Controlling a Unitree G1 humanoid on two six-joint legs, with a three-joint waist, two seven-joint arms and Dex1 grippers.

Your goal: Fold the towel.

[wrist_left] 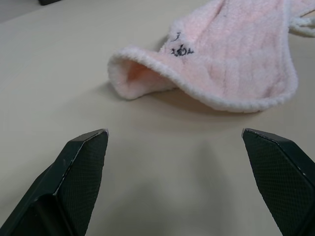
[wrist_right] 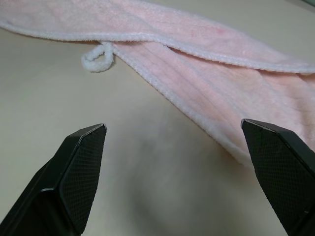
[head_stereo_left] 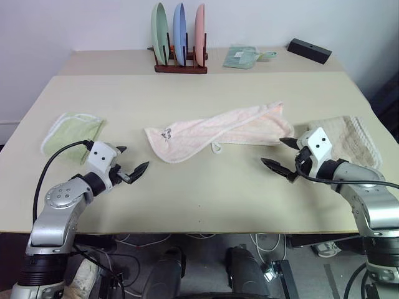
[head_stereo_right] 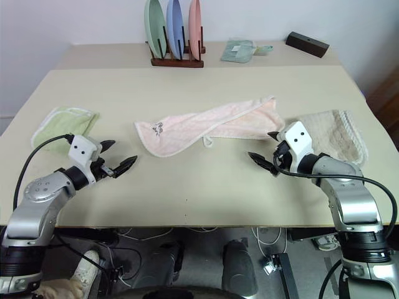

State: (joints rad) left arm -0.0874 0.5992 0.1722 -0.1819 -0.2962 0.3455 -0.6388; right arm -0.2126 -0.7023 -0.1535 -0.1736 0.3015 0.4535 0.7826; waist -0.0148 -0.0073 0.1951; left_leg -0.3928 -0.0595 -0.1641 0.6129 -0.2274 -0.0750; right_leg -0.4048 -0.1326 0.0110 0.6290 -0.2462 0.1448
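The towel [head_stereo_left: 219,131] lies in the middle of the table, a long pale pink terry strip trimmed with a white edge. It is loosely bunched rather than spread flat, running from about eight o'clock, where its broad rounded end sits nearest me, up toward two o'clock, where it widens into a rumpled end. A small dark embroidered mark [head_stereo_left: 167,132] shows on the rounded end, whose edge curls up off the table in my left wrist view. A small white loop [head_stereo_left: 216,147] hangs from the long edge at six o'clock, resting on the tabletop.
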